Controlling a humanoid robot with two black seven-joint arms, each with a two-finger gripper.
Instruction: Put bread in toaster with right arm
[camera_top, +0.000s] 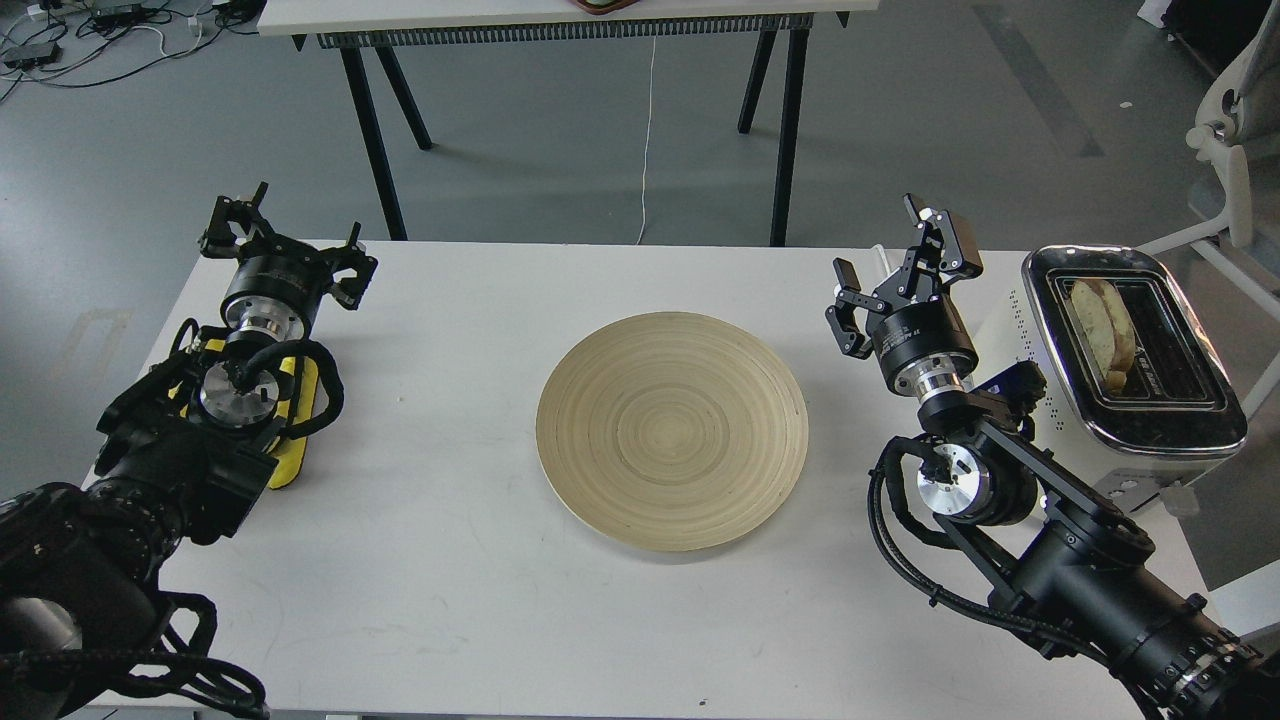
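The bread (1101, 331) stands in the left slot of the white toaster (1130, 350) at the table's right end, its top sticking out of the slot. My right gripper (897, 272) is open and empty, a short way left of the toaster, above the table. My left gripper (285, 245) is open and empty near the table's far left corner.
A round wooden plate (671, 429) lies bare in the middle of the white table (450, 600). The toaster's white cord (905, 315) runs behind my right gripper. A second table (560, 20) stands behind. A white chair (1235, 140) is at the far right.
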